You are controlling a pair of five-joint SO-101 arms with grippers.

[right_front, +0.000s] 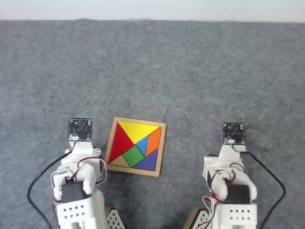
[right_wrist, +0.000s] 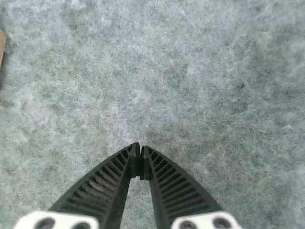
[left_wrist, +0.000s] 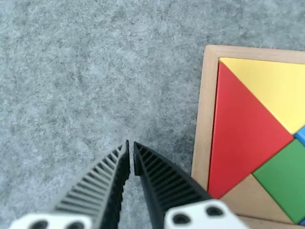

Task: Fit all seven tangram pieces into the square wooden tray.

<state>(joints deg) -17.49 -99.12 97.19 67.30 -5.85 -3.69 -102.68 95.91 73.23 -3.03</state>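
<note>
- Reading the layout from the high view: the grey felt mat [right_front: 200, 71] carries the wooden tray [right_front: 111, 142], which lies between the two arms, just beside the left claw [left_wrist: 131, 145] and well apart from the right claw [right_wrist: 141, 147].
- Tray: it sits on the side of the left claw that faces the other arm. Its nearest rim [left_wrist: 202, 119] runs roughly along the line the claw points, so it is alongside the tips, not ahead of them. A sliver of the tray [right_wrist: 1, 47] is far off to the side of the right claw.
- Large pieces: the yellow triangle [right_front: 138, 130] and red triangle [right_front: 120, 144] lie flat inside the tray, the red one closest to the left claw.
- Smaller pieces: orange [right_front: 153, 142], purple [right_front: 150, 162], green square [right_front: 133, 156], tan [right_front: 119, 161] and blue [right_front: 142, 143] fill the remainder. Judged complete: seven fields are counted, with no piece loose on the mat.
- Left claw: clenched, nothing held.
- Right claw: clenched, nothing held, over bare mat.
- Any correction would fall to the left arm, which is nearer.
</note>
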